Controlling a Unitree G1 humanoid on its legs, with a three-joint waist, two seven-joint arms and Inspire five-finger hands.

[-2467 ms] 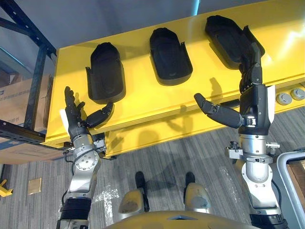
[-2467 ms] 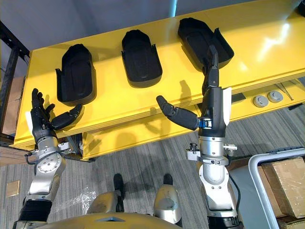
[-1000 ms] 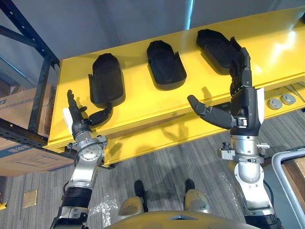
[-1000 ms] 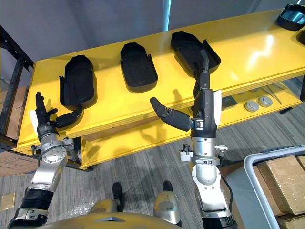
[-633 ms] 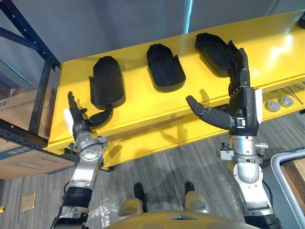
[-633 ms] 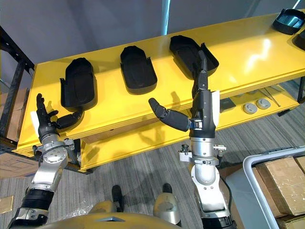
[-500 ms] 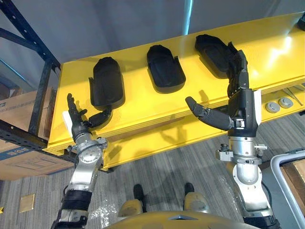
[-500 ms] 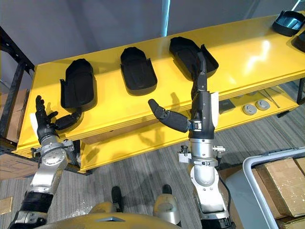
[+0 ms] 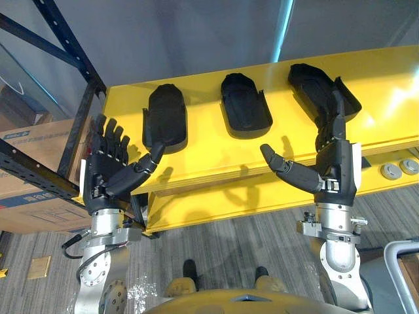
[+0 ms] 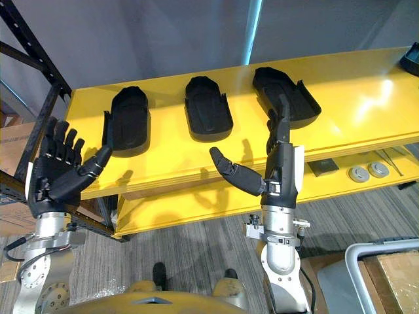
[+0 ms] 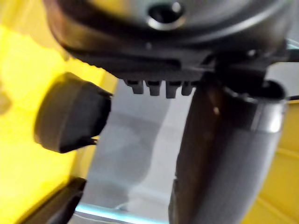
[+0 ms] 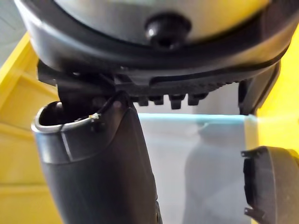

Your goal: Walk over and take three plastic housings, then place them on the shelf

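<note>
Three black plastic housings lie in a row on the yellow shelf top [image 9: 209,147]: the left housing [image 9: 165,118], the middle housing [image 9: 245,106] and the right housing [image 9: 321,88]. My left hand [image 9: 105,171] is raised before the shelf's left end, open, fingers spread, its thumb reaching toward the left housing without touching it. My right hand [image 9: 335,163] stands upright before the right housing, open, fingers straight, thumb [image 9: 283,169] stretched sideways. Both hands hold nothing. One housing end [image 11: 70,116] shows past the left thumb, another housing end [image 12: 273,186] beside the right hand.
A dark metal rack [image 9: 65,85] with cardboard boxes [image 9: 26,163] stands at the left. A lower yellow shelf [image 9: 249,196] carries round metal parts [image 9: 399,169]. A grey cart rim [image 10: 386,252] is at the lower right. Another dark part [image 10: 412,59] lies far right.
The camera has shifted, so the shelf sits further right in the picture. My left hand has risen and kept its fingers spread wide near the left housing. The right hand keeps its pose.
</note>
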